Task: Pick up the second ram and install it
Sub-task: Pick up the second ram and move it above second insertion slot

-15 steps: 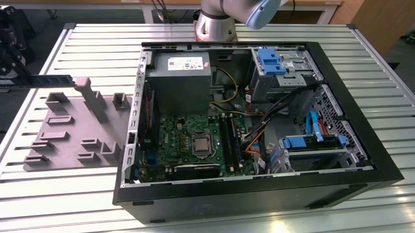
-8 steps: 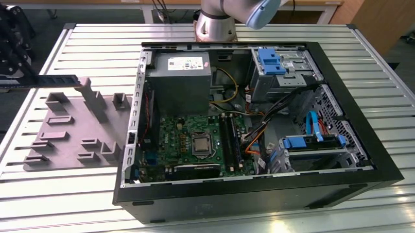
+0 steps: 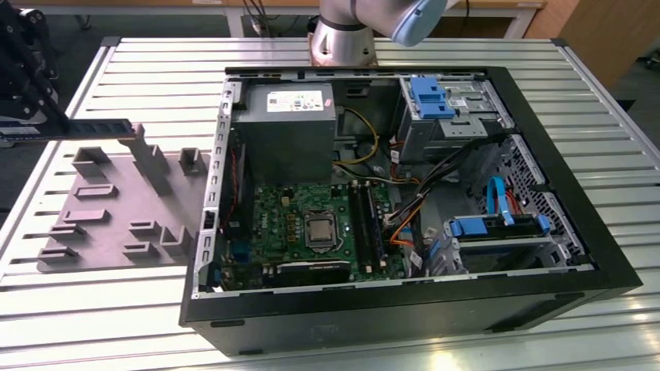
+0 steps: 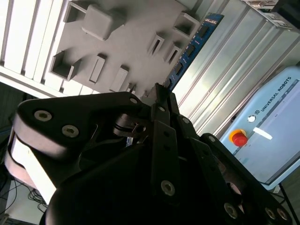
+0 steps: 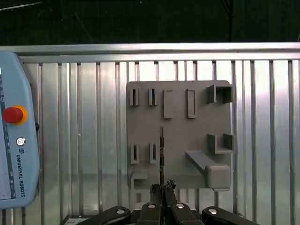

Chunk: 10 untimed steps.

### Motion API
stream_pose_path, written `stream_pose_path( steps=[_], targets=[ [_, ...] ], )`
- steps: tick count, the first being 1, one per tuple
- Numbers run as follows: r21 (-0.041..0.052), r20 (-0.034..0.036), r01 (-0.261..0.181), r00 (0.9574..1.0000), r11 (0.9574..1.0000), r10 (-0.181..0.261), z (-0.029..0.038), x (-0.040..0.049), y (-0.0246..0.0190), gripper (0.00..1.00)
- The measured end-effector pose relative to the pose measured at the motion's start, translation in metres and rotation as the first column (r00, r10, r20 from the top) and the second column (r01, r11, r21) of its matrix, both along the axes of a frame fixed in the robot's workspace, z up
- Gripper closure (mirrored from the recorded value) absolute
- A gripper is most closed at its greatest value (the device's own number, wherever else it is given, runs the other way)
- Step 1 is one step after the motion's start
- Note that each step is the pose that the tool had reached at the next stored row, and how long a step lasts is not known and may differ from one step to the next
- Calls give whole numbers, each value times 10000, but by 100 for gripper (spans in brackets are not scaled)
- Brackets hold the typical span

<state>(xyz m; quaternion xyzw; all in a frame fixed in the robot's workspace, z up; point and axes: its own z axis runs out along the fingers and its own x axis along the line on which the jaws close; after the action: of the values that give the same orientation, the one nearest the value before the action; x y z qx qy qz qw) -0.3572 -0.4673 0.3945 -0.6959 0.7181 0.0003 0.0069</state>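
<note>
Pincer [image 3: 36, 120]: at the exterior view's far left, clamped on one end of the ram; in both wrist views the jaws are seen shut flat on its faces.
Ram [image 3: 98, 128]: held up off the table [image 3: 103, 309], over the grey tray [image 3: 113, 209] and clear of it. Its long axis is level, pointing from the pincer toward the exterior view's right.
Case [image 3: 413, 309]: open, well apart from the ram on that side.
Slots [image 3: 369, 220]: on the board inside the case, and laid roughly crosswise to the ram's axis as held.
Arm [image 3: 345, 35]: based behind the case, with the wrist carried out over the tray and the pincer turned level.
</note>
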Motion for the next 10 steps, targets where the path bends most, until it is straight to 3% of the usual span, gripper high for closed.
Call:
stream_pose_path(
  steps=[10],
  targets=[
    [0, 0, 0, 10000, 10000, 0, 0, 119, 0, 86]
  ],
)
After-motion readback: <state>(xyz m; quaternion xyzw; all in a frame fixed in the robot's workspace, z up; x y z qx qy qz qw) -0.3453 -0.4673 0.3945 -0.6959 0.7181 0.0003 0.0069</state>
